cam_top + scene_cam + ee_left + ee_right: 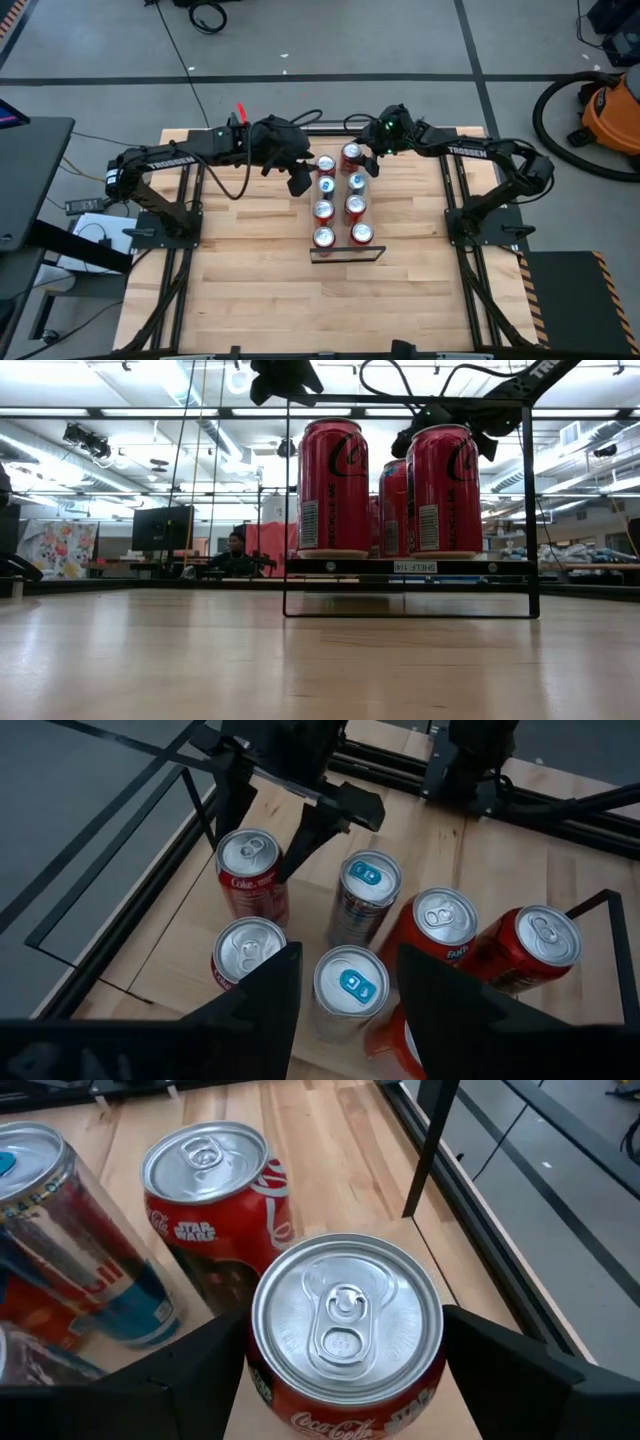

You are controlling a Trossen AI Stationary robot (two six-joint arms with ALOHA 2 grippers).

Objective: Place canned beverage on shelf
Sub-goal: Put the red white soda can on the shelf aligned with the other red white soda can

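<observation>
From above, the shelf [347,252], a narrow pale-wood board with black wire rails, carries two rows of cans on the plank table [250,290]. The right gripper [362,160] sits at the far-right can [351,155]; the left gripper [302,180] hovers just beside the left row.

At table height, two glossy red cans [333,485] with white barcode panels stand upright on the shelf above a small white label, too small to read.

The left wrist view shows silver lids with blue or plain tabs; one red can reads "Coke". The left fingers [262,995] stand apart, holding nothing.

The right wrist view shows its fingers [200,1365] flanking a red can lettered "Coca-Cola"; contact is unclear. A neighbour [215,1210] reads "STAR WARS".
</observation>
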